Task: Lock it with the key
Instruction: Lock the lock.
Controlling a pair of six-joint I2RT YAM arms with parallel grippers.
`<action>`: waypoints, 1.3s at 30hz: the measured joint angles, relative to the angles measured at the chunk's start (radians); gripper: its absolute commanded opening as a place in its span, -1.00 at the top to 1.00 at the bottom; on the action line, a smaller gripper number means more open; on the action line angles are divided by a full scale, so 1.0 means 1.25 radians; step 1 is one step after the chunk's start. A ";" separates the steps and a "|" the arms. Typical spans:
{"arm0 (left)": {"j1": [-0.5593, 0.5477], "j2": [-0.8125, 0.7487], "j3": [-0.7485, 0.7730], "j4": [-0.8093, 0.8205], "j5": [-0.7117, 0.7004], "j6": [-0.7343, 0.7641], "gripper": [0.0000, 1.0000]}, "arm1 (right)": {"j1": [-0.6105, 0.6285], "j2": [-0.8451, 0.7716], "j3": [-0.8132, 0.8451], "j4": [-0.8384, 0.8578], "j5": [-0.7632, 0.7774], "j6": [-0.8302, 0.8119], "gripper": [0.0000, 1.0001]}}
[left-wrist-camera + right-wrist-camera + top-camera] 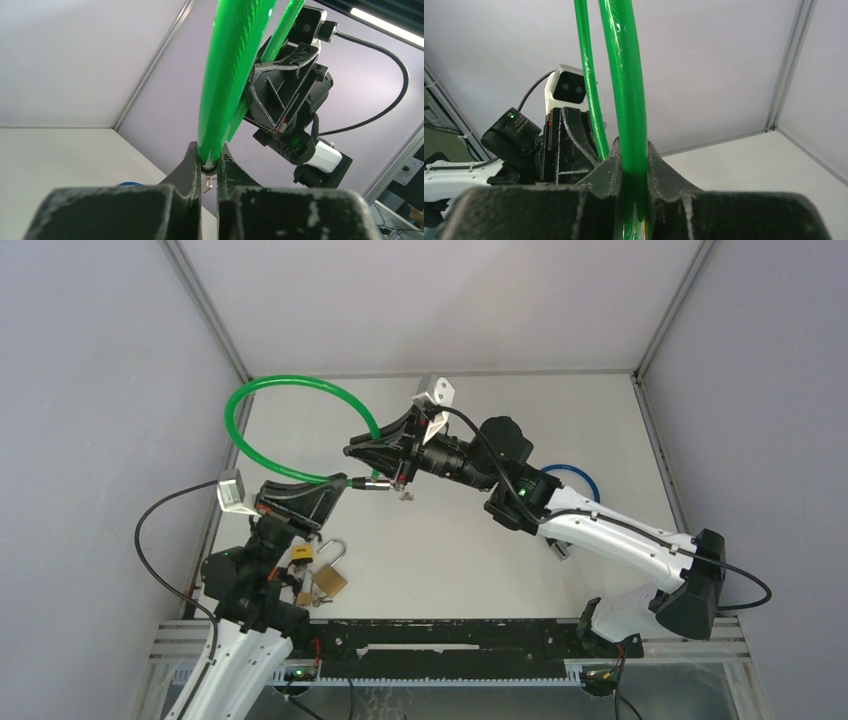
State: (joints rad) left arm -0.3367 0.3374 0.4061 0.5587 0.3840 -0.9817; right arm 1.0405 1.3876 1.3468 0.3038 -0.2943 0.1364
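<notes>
Grey walls (pixel 85 390), white table (pixel 450 565), cable lock (pixel 295 381) aloft.

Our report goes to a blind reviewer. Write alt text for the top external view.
The left claw and right claw both grip a green cable lock over the white table. Padlocks lie by the left arm's base; a blue cable shows behind the right arm.

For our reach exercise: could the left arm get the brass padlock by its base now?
Probably not yet: the left gripper has its jaws shut on the green cable, though the brass padlock lies uncovered nearby.
</notes>
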 measured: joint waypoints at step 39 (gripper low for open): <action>0.045 -0.064 -0.019 0.000 -0.005 0.017 1.00 | -0.025 -0.054 0.059 -0.152 -0.112 -0.037 0.93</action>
State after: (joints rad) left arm -0.2810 0.2577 0.3824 0.5591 0.3779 -0.9604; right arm 1.0088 1.3197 1.4204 0.1135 -0.4339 0.0902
